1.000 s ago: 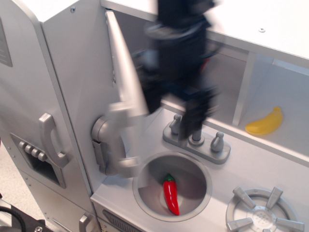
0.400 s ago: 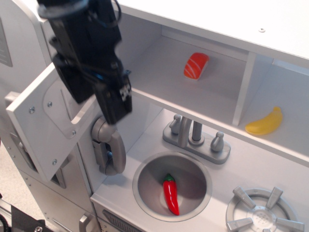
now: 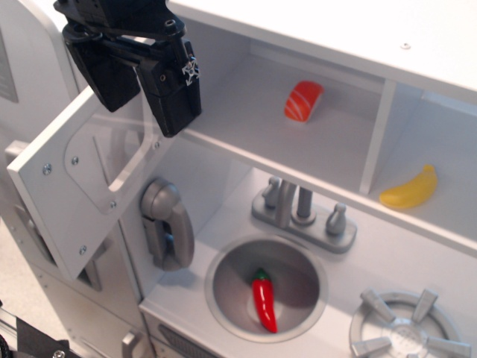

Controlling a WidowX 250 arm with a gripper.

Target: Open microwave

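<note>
The microwave door [image 3: 71, 198] stands swung wide open to the left, its white inner face with screws and clear window towards me. The microwave compartment [image 3: 246, 112] is open to view, with a piece of salmon sushi [image 3: 303, 101] inside. My black gripper [image 3: 141, 93] is at the top left, just above the door's top edge near the hinge side. Its two fingers [image 3: 173, 93] stand apart, with the door's upper edge showing in the gap below them. It holds nothing. The door's handle is hidden on the far side.
A yellow banana [image 3: 408, 189] lies in the right shelf compartment. A grey toy phone [image 3: 168, 225] hangs just right of the door. The faucet [image 3: 302, 209] stands behind the sink [image 3: 223, 280], which holds a red chilli [image 3: 263, 298]. A burner [image 3: 406, 328] is at the bottom right, the fridge door [image 3: 22, 82] at the left.
The microwave door swung from nearly edge-on to wide open on the left. My gripper moved left across the compartment with it, then rose slightly above the door's top edge.
</note>
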